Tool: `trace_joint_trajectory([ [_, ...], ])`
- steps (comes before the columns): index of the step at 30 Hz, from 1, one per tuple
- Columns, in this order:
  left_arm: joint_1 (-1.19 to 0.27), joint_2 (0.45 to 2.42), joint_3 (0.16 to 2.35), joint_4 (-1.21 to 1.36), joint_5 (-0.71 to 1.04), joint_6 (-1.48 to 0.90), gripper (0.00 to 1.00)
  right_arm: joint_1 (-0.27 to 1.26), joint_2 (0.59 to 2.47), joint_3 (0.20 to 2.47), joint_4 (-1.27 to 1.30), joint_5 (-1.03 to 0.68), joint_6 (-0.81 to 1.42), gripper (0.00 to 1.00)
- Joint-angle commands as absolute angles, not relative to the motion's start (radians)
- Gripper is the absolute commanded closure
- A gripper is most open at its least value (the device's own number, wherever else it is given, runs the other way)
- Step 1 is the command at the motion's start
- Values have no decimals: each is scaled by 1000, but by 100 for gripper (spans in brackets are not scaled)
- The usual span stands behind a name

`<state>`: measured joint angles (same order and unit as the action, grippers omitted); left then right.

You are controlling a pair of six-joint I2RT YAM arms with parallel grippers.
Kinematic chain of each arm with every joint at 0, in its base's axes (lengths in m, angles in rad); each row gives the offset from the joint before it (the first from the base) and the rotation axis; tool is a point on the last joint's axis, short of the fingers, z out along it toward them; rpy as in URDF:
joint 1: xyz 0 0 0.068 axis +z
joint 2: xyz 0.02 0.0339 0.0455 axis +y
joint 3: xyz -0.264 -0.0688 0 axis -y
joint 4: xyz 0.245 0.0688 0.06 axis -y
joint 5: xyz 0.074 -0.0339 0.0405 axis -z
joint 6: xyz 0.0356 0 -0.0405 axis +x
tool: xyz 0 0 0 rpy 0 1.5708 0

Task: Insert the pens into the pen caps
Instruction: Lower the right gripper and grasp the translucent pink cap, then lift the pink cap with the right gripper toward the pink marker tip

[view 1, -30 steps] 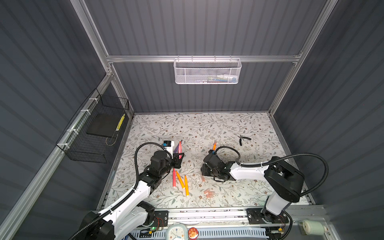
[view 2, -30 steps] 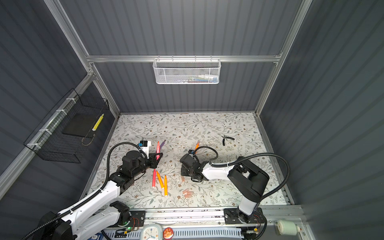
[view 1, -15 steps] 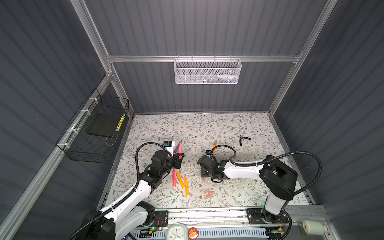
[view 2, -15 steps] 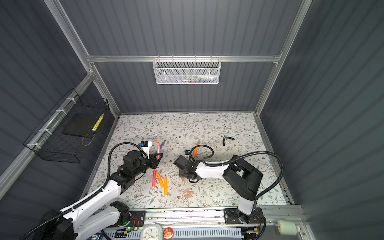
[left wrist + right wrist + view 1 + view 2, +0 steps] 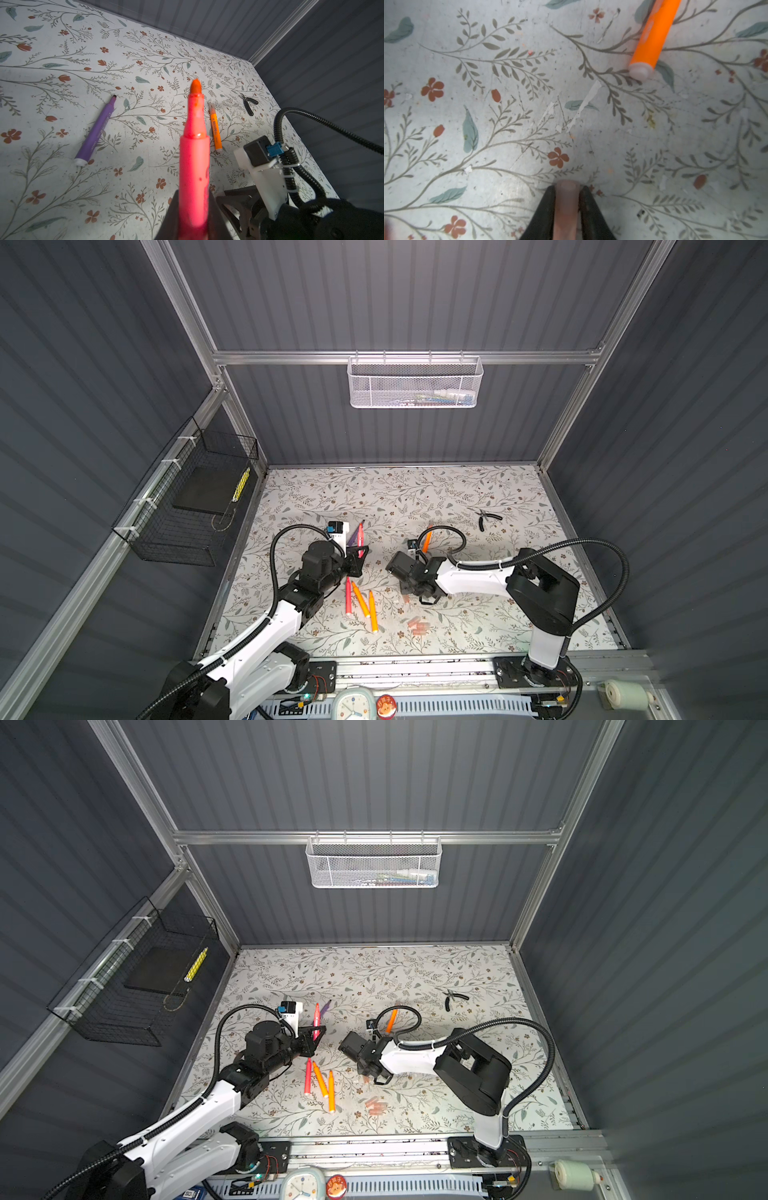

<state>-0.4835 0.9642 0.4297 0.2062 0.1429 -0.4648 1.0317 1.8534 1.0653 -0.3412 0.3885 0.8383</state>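
Closing on a cap while the other arm waits with a pen

Over the last second the right gripper has slid a little across the flowered table and drawn its jaws in. They are closing on a pale pink cap from both sides, low over the surface. The left gripper has not changed: its jaws are clamped on a pink-red pen, tip pointing out and free. Both halves of one pairing look to be nearly in hand. What remains, I judge, is gripping the cap, lifting it and lining it up with that tip. More caps and three pens lie between the arms, still unpaired.
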Motion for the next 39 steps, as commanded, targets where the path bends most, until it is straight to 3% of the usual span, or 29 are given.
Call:
trace_joint_trajectory([
  [1,-489,955,422,219,165,-462,100,1033,1894,1063,-421,413,848,71],
  [4,-489,959,420,222,171,-465,100,1032,1899,1056,-409,411,853,71],
  [17,-489,954,417,238,214,-462,100,1029,1869,1036,-397,464,871,93],
  [23,-499,964,385,380,366,-489,100,1005,1643,912,-290,514,872,97],
  [30,-694,1057,434,396,225,-441,100,919,1302,696,-41,431,853,100],
  [39,-784,1219,435,620,292,-471,100,862,950,553,114,440,845,100],
])
